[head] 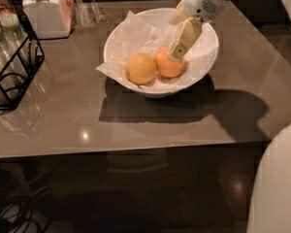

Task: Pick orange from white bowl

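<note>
The orange [168,64] lies in the white bowl [207,57], which is lined with crinkled white paper and stands at the table's back middle. A paler yellow-orange fruit [140,68] lies touching it on the left. My gripper [177,48] reaches down into the bowl from the upper right. Its tip is right at the orange's upper right side and covers a bit of it. The white wrist is above the bowl's far rim.
A white lidded jar [44,11] stands at the back left. A black wire rack [12,69] with bottles is at the left edge. A glass [87,8] stands behind the bowl. The grey table [136,125] ends at a front edge. The robot's white body [279,188] fills the lower right.
</note>
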Controlling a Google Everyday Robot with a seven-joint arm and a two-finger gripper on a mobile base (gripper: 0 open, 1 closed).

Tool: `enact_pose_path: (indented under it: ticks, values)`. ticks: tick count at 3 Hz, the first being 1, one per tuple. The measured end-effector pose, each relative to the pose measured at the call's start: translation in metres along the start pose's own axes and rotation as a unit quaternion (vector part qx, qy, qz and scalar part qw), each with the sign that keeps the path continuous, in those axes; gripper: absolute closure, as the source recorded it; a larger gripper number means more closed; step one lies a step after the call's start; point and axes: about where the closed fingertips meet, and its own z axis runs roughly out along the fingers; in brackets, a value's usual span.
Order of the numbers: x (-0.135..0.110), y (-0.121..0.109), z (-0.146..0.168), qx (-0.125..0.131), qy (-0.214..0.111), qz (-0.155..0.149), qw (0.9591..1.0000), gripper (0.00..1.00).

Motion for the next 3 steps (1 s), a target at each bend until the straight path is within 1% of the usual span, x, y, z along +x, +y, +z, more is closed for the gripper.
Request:
enact_pose_path:
  ticks: [1, 2, 3]
  values:
    - [0.01, -0.009, 0.029, -0.021, -0.002, 0.011, 0.9997, 0.12]
    - [0.02, -0.011, 0.051, -0.041, -0.003, 0.026, 0.9988, 0.12]
    - [0.029, -0.008, 0.064, -0.056, -0.005, 0.042, 0.9975, 0.26]
